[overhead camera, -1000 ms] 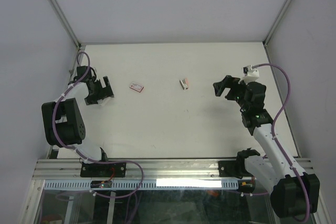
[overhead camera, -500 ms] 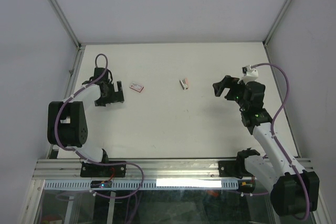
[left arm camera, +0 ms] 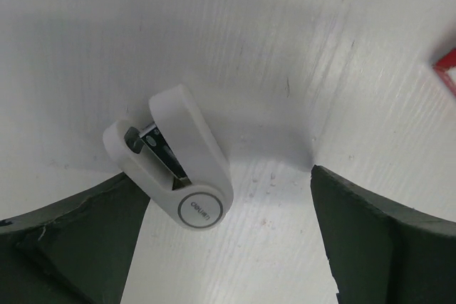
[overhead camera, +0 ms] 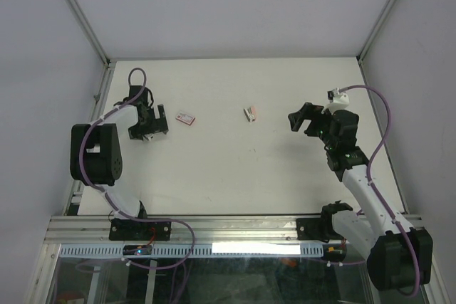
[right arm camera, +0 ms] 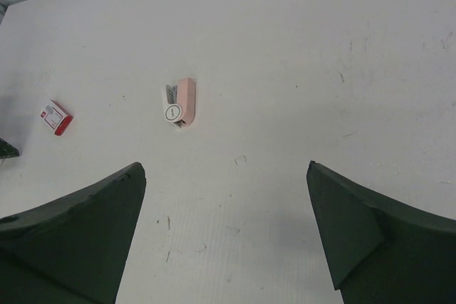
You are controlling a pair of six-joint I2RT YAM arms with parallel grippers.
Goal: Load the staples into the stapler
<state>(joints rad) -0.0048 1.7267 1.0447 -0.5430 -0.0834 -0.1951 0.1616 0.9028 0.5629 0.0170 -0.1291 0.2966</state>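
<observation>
The pink stapler [overhead camera: 250,113] lies on the white table at mid back; it also shows in the right wrist view [right arm camera: 179,102]. The red-and-white staple box [overhead camera: 186,118] lies left of it and appears in the right wrist view [right arm camera: 56,117]; one red corner [left arm camera: 447,70] shows in the left wrist view. No loose staple strip is visible. My left gripper [overhead camera: 148,124] is open just left of the box. In its wrist view [left arm camera: 229,176] a small white stapler-like piece [left arm camera: 174,158] lies between the fingers, near the left one. My right gripper [overhead camera: 301,117] is open and empty [right arm camera: 224,165], right of the stapler.
Grey enclosure walls with aluminium posts [overhead camera: 82,23] stand close around the table. The metal base rail [overhead camera: 228,229] runs along the near edge. A single bent staple [right arm camera: 241,159] lies on the table in front of my right gripper.
My left gripper has swung right and turned, ending closer to the red-and-white box. The right arm, stapler and box have not moved.
</observation>
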